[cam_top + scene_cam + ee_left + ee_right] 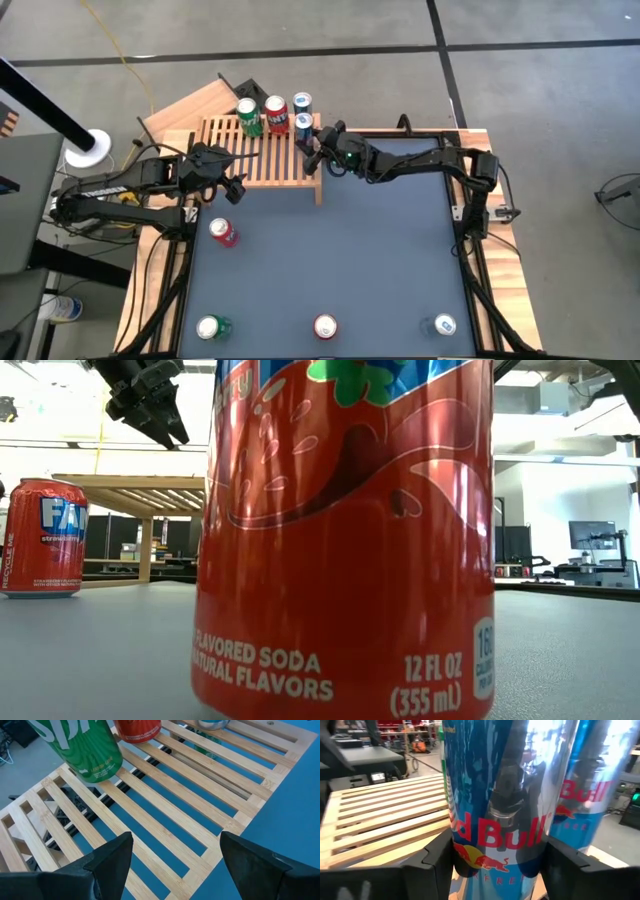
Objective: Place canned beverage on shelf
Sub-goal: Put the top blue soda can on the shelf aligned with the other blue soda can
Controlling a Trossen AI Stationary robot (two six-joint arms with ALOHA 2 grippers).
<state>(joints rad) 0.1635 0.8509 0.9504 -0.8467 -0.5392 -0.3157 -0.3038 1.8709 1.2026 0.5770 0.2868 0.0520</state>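
Right gripper (312, 150) at a blue can (304, 124) on the shelf (262, 165).
High view: four cans stood at the shelf's far edge; left gripper (232, 180) hovered over the slats. Left wrist: its jaws stood apart, empty. Right wrist: the jaws flanked the blue can (495, 800); if they gripped it, I cannot tell.

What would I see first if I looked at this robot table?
Four cans stand on the slatted wooden shelf: green, red and two blue. The right gripper has its fingers around the nearer blue can; the left gripper hovers open over the slats.
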